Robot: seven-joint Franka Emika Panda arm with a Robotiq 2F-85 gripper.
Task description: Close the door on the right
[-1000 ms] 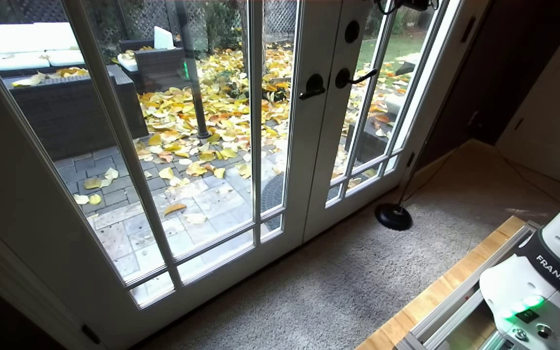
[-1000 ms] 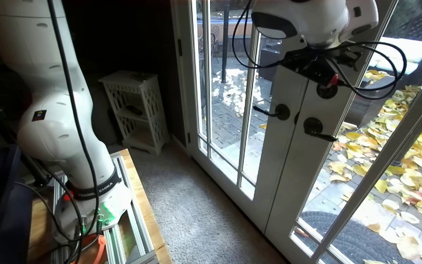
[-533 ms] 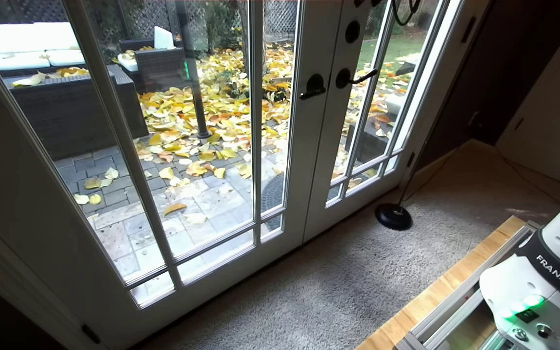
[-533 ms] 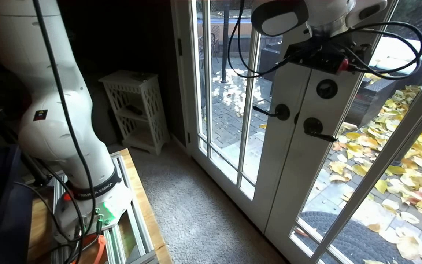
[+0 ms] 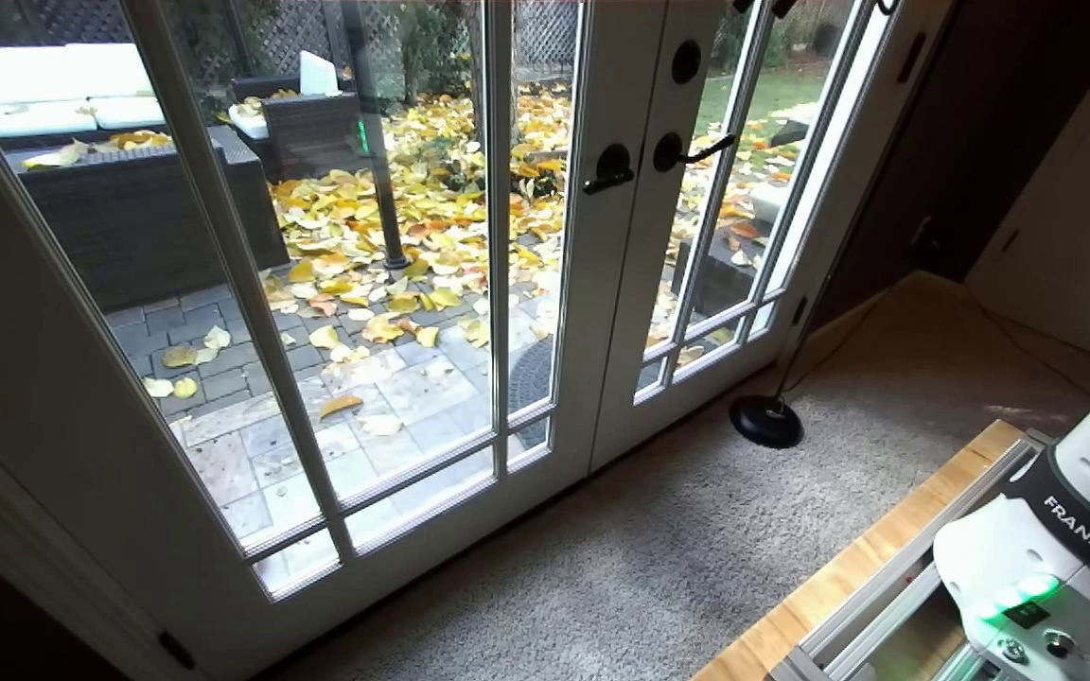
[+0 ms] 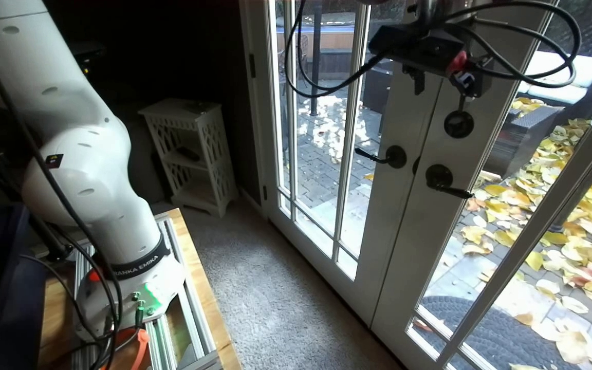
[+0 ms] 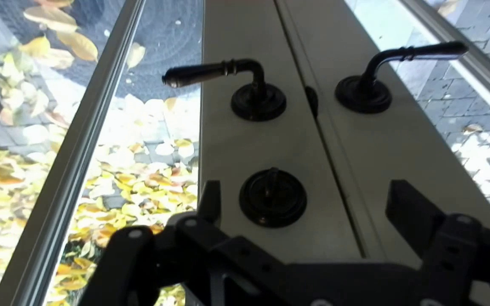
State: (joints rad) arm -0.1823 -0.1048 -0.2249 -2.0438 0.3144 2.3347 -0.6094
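Door (image 6: 428, 226), white, glazed, one: standing right of matching leaf (image 6: 386, 221), apparently sitting flush; closing looking complete, latching not showing. Fingers (image 7: 413, 214): standing wide apart, holding nothing. Remaining: likely only backing off.

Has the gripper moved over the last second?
Yes: in an exterior view, the body of the gripper has shifted up the picture, farther above the deadbolt, which stayed put.
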